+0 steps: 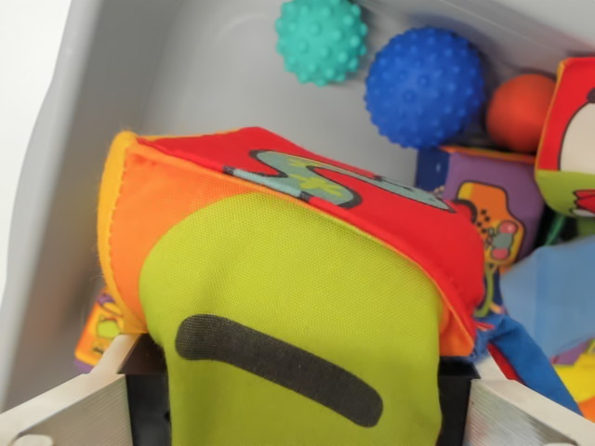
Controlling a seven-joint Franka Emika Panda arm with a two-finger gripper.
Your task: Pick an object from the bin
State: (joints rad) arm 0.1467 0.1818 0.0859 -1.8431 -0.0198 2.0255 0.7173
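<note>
Wrist view is filled by a soft fabric cube (pixel 279 307), seen close up between the two metal fingers (pixel 65 413) of the hand (pixel 297 413), which is clenched on it at the near edge of the picture. The cube's nearest face is lime green with a thick black curved stroke, set in an orange border; its upper face is red and carries a printed green and teal figure (partly cut off by the fold). The cloth bulges and sags between the fingers. The cube sits within the grey bin (pixel 139 74), whose wall rises close on the left, leaving only a narrow strip of room there. Bare bin floor lies open beyond the cube, toward the far wall. At the far side a teal knobbly ball (pixel 321 39), a blue knobbly ball (pixel 425 85) and an orange ball (pixel 521 111) are grouped, with further fabric blocks (pixel 488 209) crowded on the right, just beside the held cube.
</note>
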